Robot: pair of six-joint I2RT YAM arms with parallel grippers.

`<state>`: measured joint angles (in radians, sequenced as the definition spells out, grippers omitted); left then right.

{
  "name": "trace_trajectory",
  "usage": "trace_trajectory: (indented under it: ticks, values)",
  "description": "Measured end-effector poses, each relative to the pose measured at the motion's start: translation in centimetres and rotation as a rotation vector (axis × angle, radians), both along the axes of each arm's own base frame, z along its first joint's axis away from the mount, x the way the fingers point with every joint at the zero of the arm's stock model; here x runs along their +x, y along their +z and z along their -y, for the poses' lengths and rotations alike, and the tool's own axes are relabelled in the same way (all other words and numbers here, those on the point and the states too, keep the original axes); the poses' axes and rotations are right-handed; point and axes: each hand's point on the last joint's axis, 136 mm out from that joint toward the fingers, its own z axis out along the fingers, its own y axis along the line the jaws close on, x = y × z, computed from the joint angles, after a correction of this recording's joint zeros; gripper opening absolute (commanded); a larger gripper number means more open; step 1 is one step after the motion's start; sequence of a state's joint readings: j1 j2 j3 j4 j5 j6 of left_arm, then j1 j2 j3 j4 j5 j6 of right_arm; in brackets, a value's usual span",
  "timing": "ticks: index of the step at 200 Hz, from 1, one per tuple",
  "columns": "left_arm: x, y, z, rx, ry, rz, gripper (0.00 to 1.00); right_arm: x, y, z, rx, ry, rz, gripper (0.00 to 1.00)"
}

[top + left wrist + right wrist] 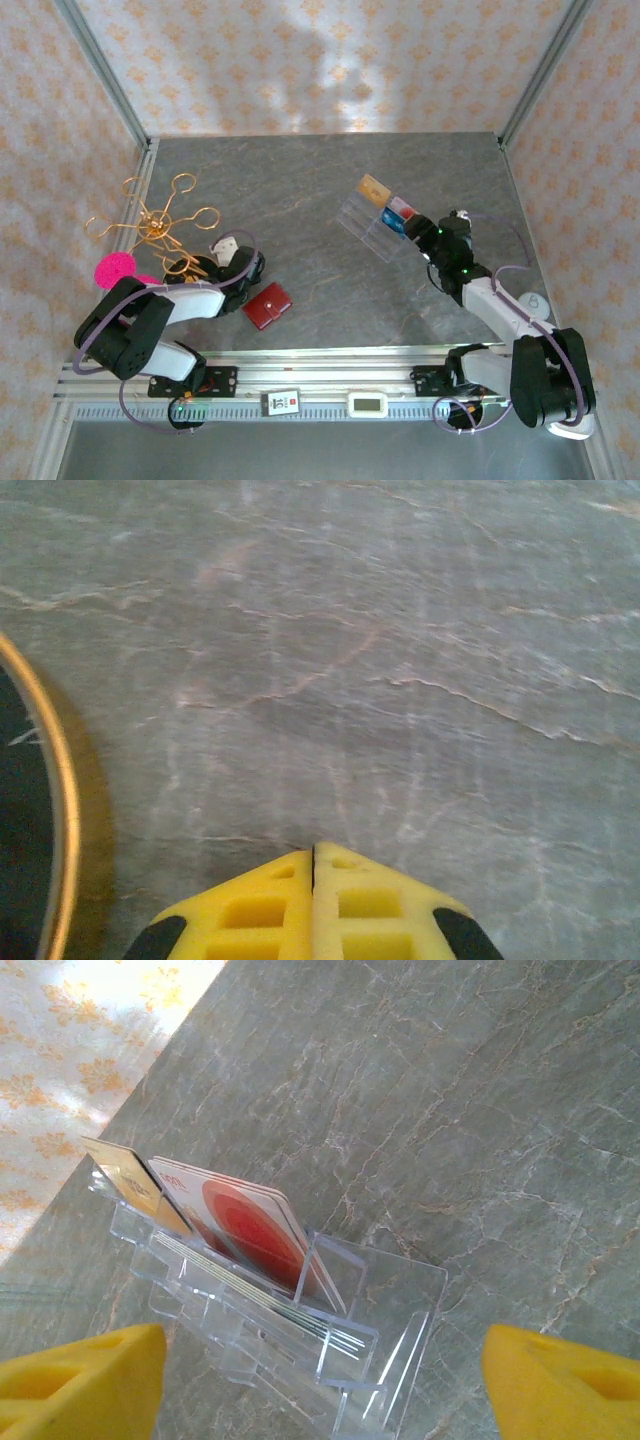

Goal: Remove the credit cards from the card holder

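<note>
Dark-red card holder (268, 305) lies closed; white card (235, 1222) bears blurred print.

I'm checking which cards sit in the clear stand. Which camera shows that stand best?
Right wrist view: the clear stand is close up, its tiers, a gold card and a red-and-white card distinct. The top external view shows it small, just ahead of the right tool.
</note>
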<state>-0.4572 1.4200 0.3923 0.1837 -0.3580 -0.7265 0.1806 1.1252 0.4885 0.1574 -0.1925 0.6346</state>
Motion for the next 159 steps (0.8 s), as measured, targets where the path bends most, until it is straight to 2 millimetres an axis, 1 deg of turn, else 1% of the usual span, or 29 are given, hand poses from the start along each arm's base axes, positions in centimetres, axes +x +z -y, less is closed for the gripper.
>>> trace_trajectory:
  ticks: [25, 54, 74, 111, 141, 159]
  values:
    - [-0.6, -0.1, -2.0, 0.011, 0.107, -0.009, 0.0, 0.0, 0.1, -0.1, 0.002, 0.002, 0.002, 0.81]
    - [-1.0, 1.2, -4.3, -0.025, 0.24, 0.032, 0.0, 0.3, 0.5, -0.2, 0.009, 0.008, 0.022, 0.82]
    - [-1.6, 2.2, -7.0, -0.023, 0.358, 0.061, 0.0, 0.6, 1.1, -0.4, 0.02, 0.015, 0.048, 0.82]
    - [-3.4, 2.3, -11.2, 0.005, 0.528, 0.033, 0.0, 0.9, 1.6, -0.8, 0.035, 0.027, 0.072, 0.82]
    - [-4.3, 2.1, -12.7, 0.023, 0.594, -0.009, 0.0, 1.0, 1.7, -0.9, 0.04, 0.034, 0.08, 0.82]
    - [-4.6, 2.3, -13.5, 0.042, 0.625, -0.021, 0.0, 1.0, 1.7, -0.9, 0.041, 0.036, 0.081, 0.82]
